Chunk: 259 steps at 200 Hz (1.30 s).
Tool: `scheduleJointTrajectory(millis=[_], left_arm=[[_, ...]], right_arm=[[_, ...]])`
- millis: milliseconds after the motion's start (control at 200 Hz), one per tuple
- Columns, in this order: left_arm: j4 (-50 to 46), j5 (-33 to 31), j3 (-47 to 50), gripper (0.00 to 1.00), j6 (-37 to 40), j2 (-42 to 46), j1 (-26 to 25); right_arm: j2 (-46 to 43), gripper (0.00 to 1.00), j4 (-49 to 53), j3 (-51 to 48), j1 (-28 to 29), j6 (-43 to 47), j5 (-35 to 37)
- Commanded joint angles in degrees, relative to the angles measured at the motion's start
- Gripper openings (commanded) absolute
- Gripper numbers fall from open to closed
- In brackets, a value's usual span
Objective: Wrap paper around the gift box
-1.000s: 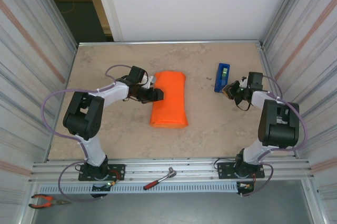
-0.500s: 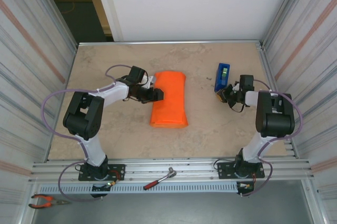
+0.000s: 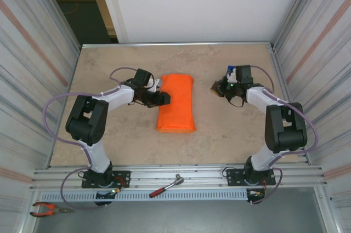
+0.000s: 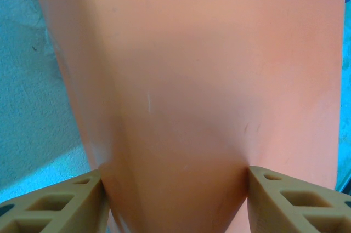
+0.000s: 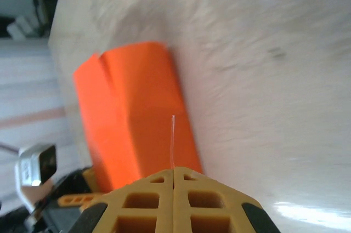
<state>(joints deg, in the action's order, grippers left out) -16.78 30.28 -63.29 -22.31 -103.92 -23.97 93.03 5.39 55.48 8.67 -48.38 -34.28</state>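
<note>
Top view: the paper (image 3: 176,103) lies in the centre of the frame on the table (image 3: 109,63), folded over into a long, puffed packet. Its long axis runs from the upper to the lower part of the frame, and its lower end is a little wider than its upper end. You cannot tell from any view what the packet covers.

Left gripper (image 3: 166,98): it sits at the packet's left edge, about halfway along, reaching in from the left of the frame. In the left wrist view you see one of the fingers (image 4: 60,205) in the lower left corner and its mate in the lower right. The orange sheet narrows between them and touches both. Note the pincer as half wide and clamped on the paper.

Right gripper (image 3: 215,87): it is right of the packet, apart from it, with bare table between. In the right wrist view its fingers (image 5: 142,200) meet along a closed seam at the bottom of the frame. A thin clear strip (image 5: 173,134) stands up from that seam. The orange packet fills the upper left and centre beyond it.

Tape dispenser (image 3: 230,72): blue, at the upper right of the table, partly hidden behind the right wrist.
</note>
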Motion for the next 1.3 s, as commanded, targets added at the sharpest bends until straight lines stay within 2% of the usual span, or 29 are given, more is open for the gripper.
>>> scheduleJointTrajectory(millis=[0, 200, 381, 732, 1293], left_arm=[[-8.3, -9.3, 4.3, 0.61, 0.6, -6.0, -2.1], [-8.3, -9.3, 4.4, 0.61, 0.7, -6.0, -2.1], [-8.2, -9.3, 4.4, 0.61, 0.7, -6.1, -2.1], [-8.2, -9.3, 4.4, 0.61, 0.7, -6.0, -2.1], [-7.7, -9.2, 4.8, 0.61, 0.6, -6.4, -2.1]], right_arm=[[2.5, 0.00, 4.6, 4.3, 4.8, 3.5, -2.1], [6.3, 0.00, 10.2, 11.9, 11.9, 7.9, -1.8], [9.3, 0.00, 14.6, 15.7, 14.6, 11.1, -0.5], [11.4, 0.00, 17.9, 16.3, 14.6, 13.8, 2.7], [10.8, 0.00, 18.6, 16.0, 12.6, 14.5, 2.6]])
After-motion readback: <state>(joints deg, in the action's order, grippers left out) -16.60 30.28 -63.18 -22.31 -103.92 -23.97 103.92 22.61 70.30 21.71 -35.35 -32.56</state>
